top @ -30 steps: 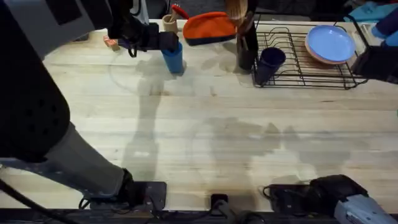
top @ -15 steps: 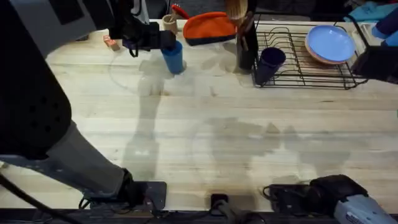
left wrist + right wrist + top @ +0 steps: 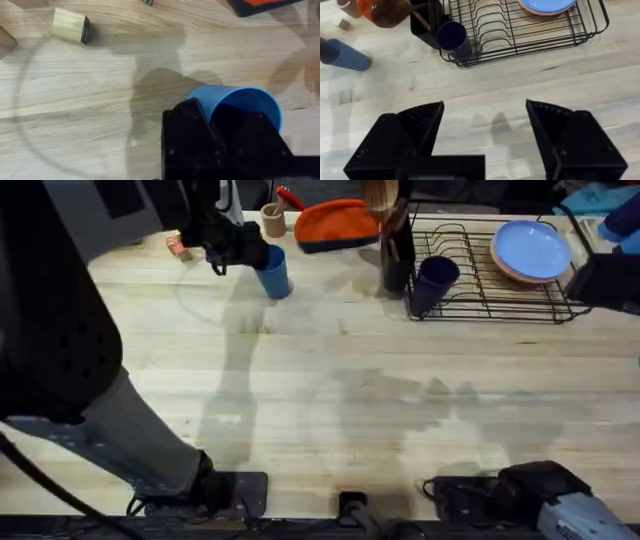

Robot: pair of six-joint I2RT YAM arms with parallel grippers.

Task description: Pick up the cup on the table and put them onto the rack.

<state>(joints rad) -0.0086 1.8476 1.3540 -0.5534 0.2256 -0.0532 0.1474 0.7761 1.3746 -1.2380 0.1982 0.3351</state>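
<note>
The bright blue cup [image 3: 274, 273] is at the table's far left-centre, and my left gripper [image 3: 248, 250] is shut on its rim. In the left wrist view the black fingers [image 3: 187, 125] clamp the wall of the blue cup [image 3: 235, 100], one inside the mouth and one outside. The dark navy cup [image 3: 434, 280] leans in the left end of the black wire rack [image 3: 500, 305]. The right gripper [image 3: 603, 280] hangs at the table's right edge beside the rack; the right wrist view shows this gripper [image 3: 485, 120] open, high above bare table, with the rack [image 3: 520, 30], the navy cup [image 3: 454, 39] and the blue cup [image 3: 345, 54] beyond.
A blue plate [image 3: 530, 248] lies flat on the rack. A black utensil holder [image 3: 397, 255] sits at the rack's left end. An orange pouch [image 3: 335, 225], a small tan wooden cup [image 3: 272, 218] and small wood blocks [image 3: 178, 248] lie along the far edge.
My left gripper and the blue cup have shifted slightly left. The right arm has not moved.
</note>
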